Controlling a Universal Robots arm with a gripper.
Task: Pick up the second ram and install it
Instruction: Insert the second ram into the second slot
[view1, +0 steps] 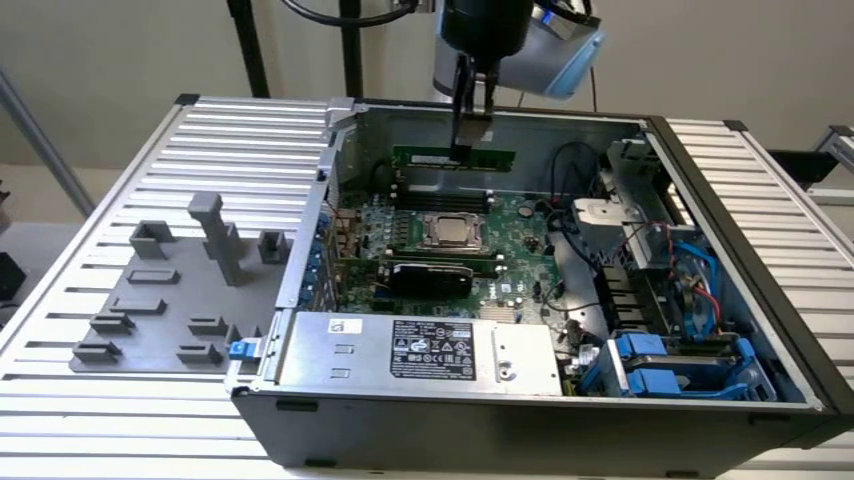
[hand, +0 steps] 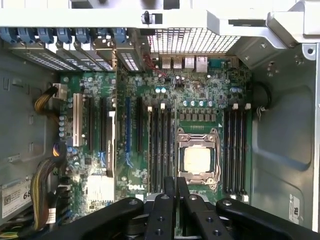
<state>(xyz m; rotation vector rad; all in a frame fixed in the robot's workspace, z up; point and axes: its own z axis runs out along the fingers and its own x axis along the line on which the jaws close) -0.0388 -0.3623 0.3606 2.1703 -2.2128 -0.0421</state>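
The pincer (view1: 467, 147) comes straight down from the arm into the open computer case (view1: 534, 415). Its two thin dark fingers are drawn in tight on the top edge of the ram stick (view1: 424, 158), clamping it near its middle. The stick is long, flat and green. It hangs on edge with its length level, running across the case from the exterior view's left to the exterior view's right. It sits over the far end of the motherboard (view1: 514, 250), close to the case's back wall and beyond the processor socket (view1: 461, 232). Its lower edge looks clear of the dark slots under it, so it is held in the air and not yet seated. In the wrist view the pincer (hand: 176, 182) shows its fingers (hand: 167, 210) pressed almost together, with only a sliver of a gap between them. Below lie the motherboard (hand: 200, 95), the socket (hand: 196, 160) and rows of long dark slots (hand: 160, 145) on both sides of the socket. The case lies on its side on a slatted metal table (view1: 747, 200). A set of grey blocks (view1: 214, 240) stands on the table at the exterior view's left, well apart from the pincer. A labelled power supply box (view1: 427, 350) fills the case's near edge.
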